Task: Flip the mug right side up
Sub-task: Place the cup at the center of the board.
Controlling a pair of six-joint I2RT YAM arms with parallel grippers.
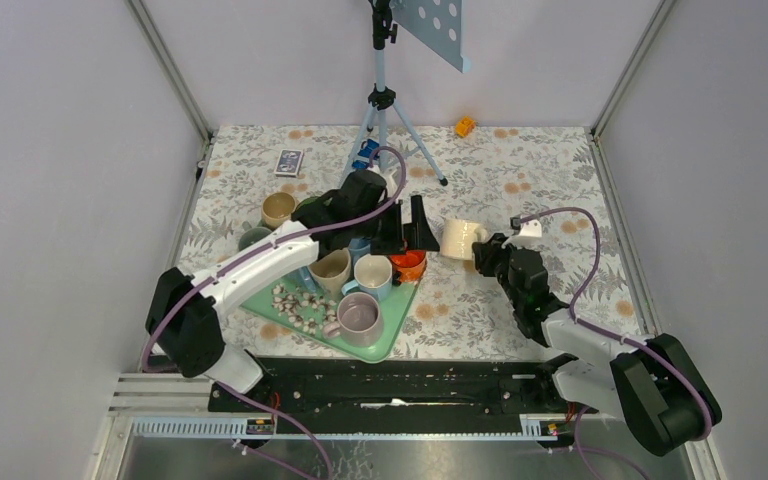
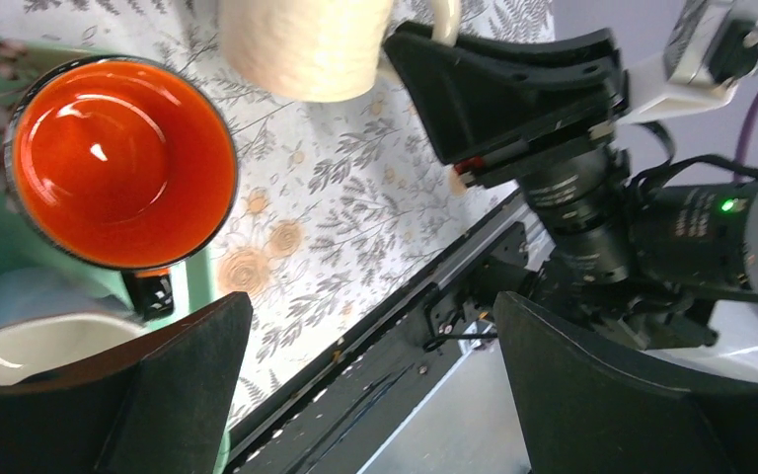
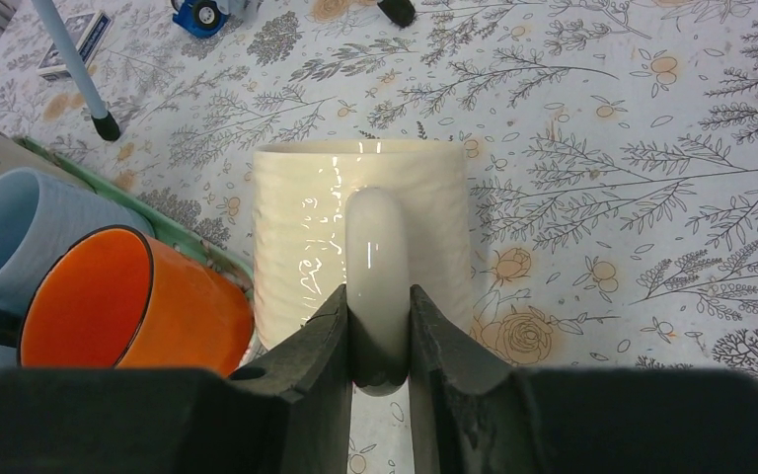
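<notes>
A cream ribbed mug (image 1: 459,238) is held above the floral tablecloth just right of the green tray (image 1: 397,325). In the right wrist view the mug (image 3: 306,227) shows its side and handle (image 3: 377,247); its opening is not visible. My right gripper (image 3: 379,331) is shut on the handle, one finger on each side, and it reaches the mug from the right in the top view (image 1: 487,255). My left gripper (image 1: 407,226) hovers open and empty just left of the mug, above the tray's right corner. In the left wrist view (image 2: 370,341) the mug (image 2: 306,39) is at the top.
The tray holds several upright mugs, among them an orange-lined one (image 1: 411,263) close to the cream mug (image 3: 109,296). A blue tripod (image 1: 381,100) stands behind. A card box (image 1: 289,162) and a small orange block (image 1: 465,126) lie at the back.
</notes>
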